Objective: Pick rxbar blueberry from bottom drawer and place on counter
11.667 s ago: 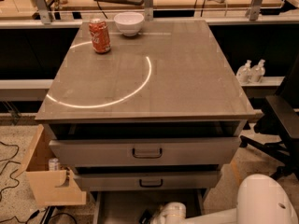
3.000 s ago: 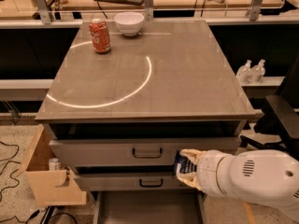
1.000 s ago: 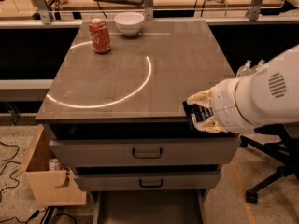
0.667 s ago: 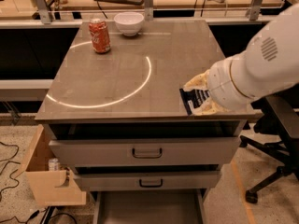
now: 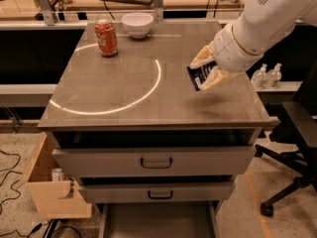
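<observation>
One small dark-blue packet, the rxbar blueberry (image 5: 197, 78), hangs tilted just above the bench (image 5: 124, 90) toward its 3 o'clock edge, pinched flat between the tan pads of the pincer (image 5: 203, 75); it looks light, thin and a little bendy, its wrapper likely slick, so a hold across the flat faces near the middle seems soundest; the bench top is square, glossy grey-brown, marked with a thin white arc; a red can (image 5: 106, 37) stands at 11 o'clock, a white bowl (image 5: 137, 24) at 12; below, the bottom drawer (image 5: 158, 222) lies open, plain grey inside.
</observation>
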### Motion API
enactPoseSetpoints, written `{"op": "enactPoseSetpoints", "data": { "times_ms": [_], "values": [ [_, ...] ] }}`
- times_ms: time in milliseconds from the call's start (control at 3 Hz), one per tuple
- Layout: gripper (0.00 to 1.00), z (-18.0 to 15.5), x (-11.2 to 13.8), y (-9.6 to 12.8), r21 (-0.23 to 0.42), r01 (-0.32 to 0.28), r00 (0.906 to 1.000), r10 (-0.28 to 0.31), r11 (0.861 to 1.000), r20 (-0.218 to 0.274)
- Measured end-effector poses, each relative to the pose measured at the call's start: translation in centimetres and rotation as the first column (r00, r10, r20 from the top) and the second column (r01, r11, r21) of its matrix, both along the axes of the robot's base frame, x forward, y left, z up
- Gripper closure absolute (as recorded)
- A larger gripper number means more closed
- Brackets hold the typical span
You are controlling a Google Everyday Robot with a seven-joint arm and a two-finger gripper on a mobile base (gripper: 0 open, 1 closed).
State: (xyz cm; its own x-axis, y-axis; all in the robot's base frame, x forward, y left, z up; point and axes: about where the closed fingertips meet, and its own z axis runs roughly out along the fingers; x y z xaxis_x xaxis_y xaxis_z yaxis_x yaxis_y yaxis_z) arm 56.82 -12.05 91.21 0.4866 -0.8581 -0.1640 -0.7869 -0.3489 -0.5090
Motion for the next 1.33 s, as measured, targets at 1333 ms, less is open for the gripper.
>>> {"op": "enactPoseSetpoints", "data": {
  "times_ms": [1333],
  "values": [
    [0.82, -0.7, 8.6, -3.2, -0.047, 0.072, 0.9959, -0.074, 0.996, -0.051]
  ]
}}
